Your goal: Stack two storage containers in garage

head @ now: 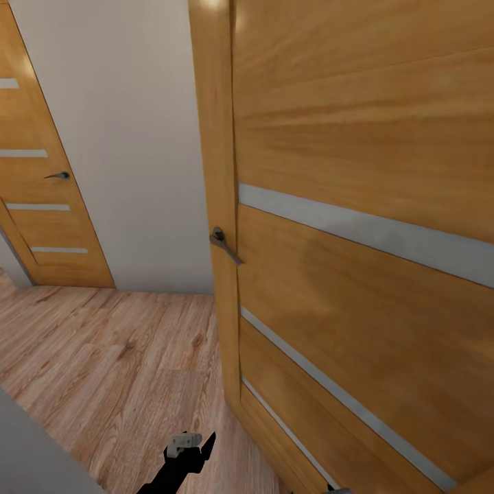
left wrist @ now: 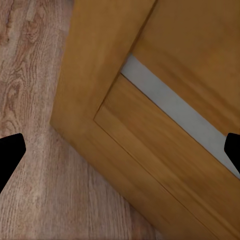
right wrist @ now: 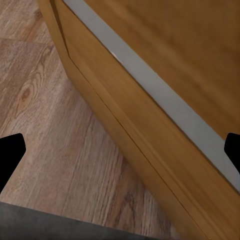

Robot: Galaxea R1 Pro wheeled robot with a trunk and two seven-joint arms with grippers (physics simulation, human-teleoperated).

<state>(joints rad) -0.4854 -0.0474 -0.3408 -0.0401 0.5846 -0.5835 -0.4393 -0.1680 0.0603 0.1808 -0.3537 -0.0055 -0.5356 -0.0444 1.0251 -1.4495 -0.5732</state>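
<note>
The two storage containers are out of view. A tall wooden door (head: 357,206) with grey slats stands close in front of me, its metal handle (head: 223,241) at mid height. My left gripper (left wrist: 120,155) is open, its black fingertips (left wrist: 10,152) spread wide with nothing between them, facing the door's lower corner. Low in the head view the left gripper (head: 186,449) hangs over the wood planks. My right gripper (right wrist: 120,155) is open too and holds nothing, pointing at the door's bottom panel.
Light wood planks (head: 103,357) stretch to the left of the door. A plain white wall (head: 130,151) lies beyond, with a second slatted wooden door (head: 41,199) at the far left. A dark grey strip (right wrist: 75,222) edges the right wrist view.
</note>
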